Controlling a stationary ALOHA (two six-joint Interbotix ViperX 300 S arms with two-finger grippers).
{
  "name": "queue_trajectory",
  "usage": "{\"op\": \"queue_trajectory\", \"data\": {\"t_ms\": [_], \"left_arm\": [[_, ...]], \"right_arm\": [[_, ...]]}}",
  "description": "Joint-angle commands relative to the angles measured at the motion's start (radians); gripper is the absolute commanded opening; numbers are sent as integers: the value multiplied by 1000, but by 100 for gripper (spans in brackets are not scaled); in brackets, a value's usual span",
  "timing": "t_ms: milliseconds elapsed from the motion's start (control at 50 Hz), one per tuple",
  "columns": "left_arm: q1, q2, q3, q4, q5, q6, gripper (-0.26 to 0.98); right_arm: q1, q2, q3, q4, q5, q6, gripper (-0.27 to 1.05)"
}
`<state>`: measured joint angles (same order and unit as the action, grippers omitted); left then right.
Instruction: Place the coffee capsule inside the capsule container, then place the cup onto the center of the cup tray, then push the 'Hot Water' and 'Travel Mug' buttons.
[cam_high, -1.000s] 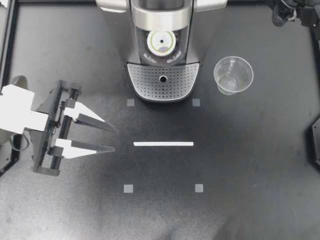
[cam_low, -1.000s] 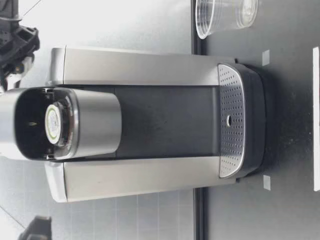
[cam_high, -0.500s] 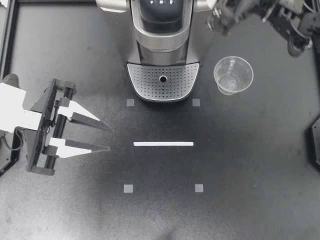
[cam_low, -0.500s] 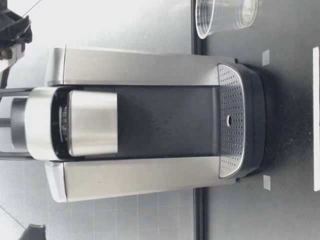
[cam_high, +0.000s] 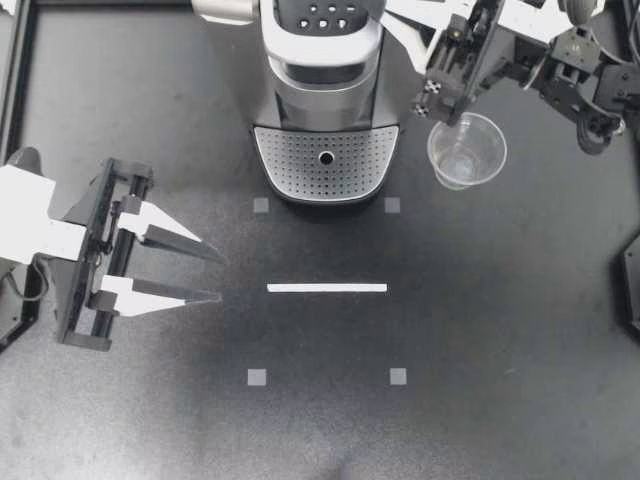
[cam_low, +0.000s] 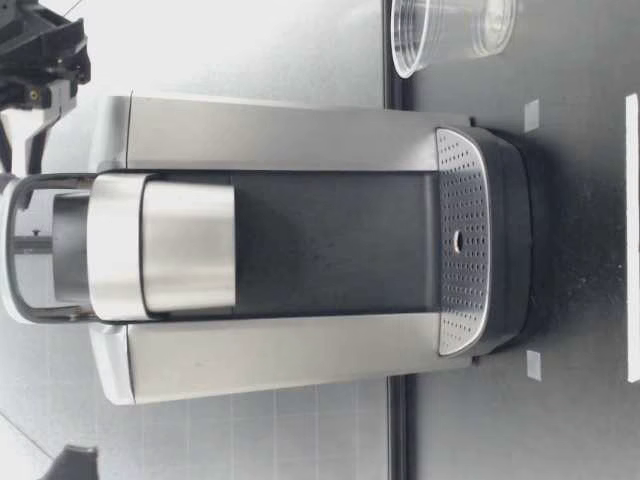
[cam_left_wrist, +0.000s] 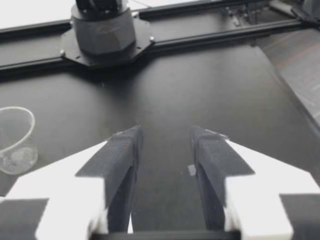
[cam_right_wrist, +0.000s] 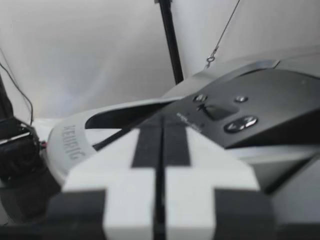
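Note:
The coffee machine (cam_high: 322, 70) stands at the back middle with its lid partly down and its buttons (cam_high: 327, 14) showing. No capsule shows. The perforated cup tray (cam_high: 290, 165) at its foot is bare. A clear plastic cup (cam_high: 466, 150) stands upright on the table to the tray's right, also in the low view (cam_low: 450, 30). My right gripper (cam_high: 400, 15) is shut and empty, beside the machine's top right corner; its wrist view has the buttons (cam_right_wrist: 235, 117) just ahead of the fingertips (cam_right_wrist: 150, 131). My left gripper (cam_high: 215, 275) hovers open and empty at the left.
A white tape strip (cam_high: 327, 288) and small grey square markers (cam_high: 257, 377) lie on the black table in front of the machine. In the left wrist view the cup (cam_left_wrist: 15, 145) sits at the left edge, with a black arm base (cam_left_wrist: 102, 25) beyond.
The machine's lid has come partly down over the capsule holder, hiding the capsule. My right arm has swung in from the back right to the machine's top. My left gripper shifted slightly left.

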<state>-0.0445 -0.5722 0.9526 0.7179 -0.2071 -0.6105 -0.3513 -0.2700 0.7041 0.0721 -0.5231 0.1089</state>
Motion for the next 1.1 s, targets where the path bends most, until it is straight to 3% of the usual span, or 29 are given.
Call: {"op": "queue_trajectory", "data": {"t_ms": [0,480,800,920,1080], "left_arm": [[3,-3,-17,-3,-9,0,37],[3,-2,-12,-5,-9,0,37],[3,0,-8,-15,-31,-3,37],[14,0,2,-43,-25,-3,37],[77,2,35,-97,-32,-3,37]], "right_arm": [[25,-18,-2,3,-3,0,6],[41,-75,35,9,11,49,6],[15,-370,275,77,359,301,6],[-60,-495,380,94,492,422,6],[-178,-603,480,89,598,515,6]]}}
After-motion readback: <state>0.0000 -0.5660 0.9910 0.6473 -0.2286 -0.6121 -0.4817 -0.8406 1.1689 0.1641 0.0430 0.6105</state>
